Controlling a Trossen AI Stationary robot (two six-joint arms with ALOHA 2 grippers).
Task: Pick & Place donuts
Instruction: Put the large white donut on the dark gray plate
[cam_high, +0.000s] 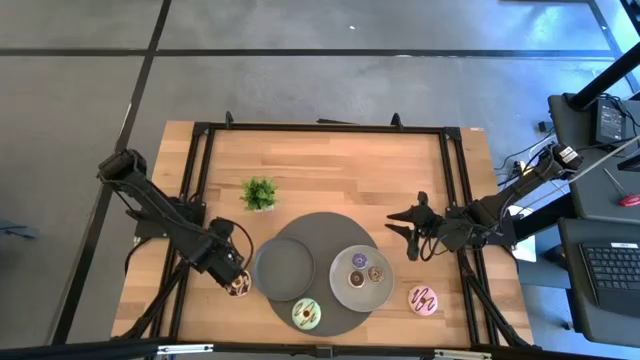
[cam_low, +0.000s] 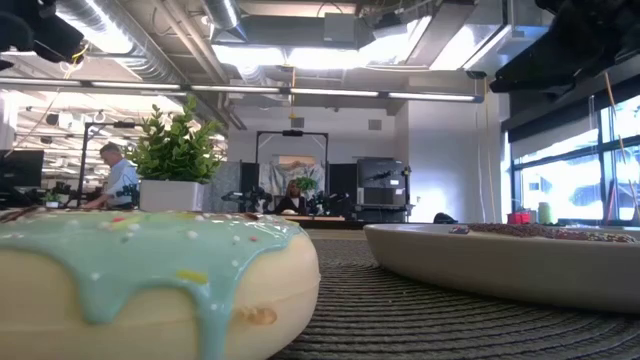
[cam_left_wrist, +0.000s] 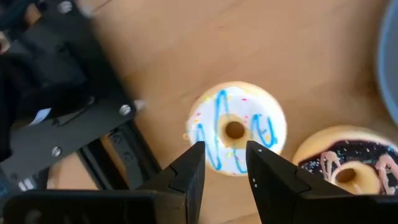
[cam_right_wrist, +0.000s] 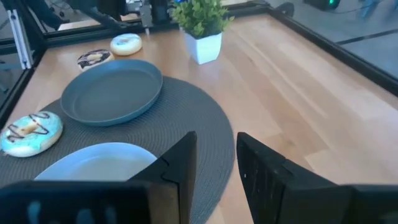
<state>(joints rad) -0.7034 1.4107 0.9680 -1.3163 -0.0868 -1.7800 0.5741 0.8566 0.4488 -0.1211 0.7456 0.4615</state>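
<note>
My left gripper (cam_left_wrist: 224, 167) is open and hovers just above a white-iced donut with blue drizzle (cam_left_wrist: 236, 127), at the table's near left (cam_high: 228, 270). A chocolate donut with pink drizzle (cam_left_wrist: 348, 168) lies flat on the wood beside the white one. A pale green donut (cam_high: 306, 314) rests on the round mat (cam_high: 320, 225), and a pink donut (cam_high: 423, 298) lies on the wood at the near right. Three tiny rings (cam_high: 364, 271) sit on the lighter grey plate (cam_high: 343, 290). My right gripper (cam_right_wrist: 214, 163) is open above the wood to the right of the mat.
An empty dark grey plate (cam_high: 283, 268) sits on the mat's left half. A small potted plant (cam_high: 259, 193) stands behind it. Black frame rails (cam_high: 190, 190) run along the table's edges. Bare wood lies toward the far side. People sit at desks in the room beyond (cam_low: 118, 180).
</note>
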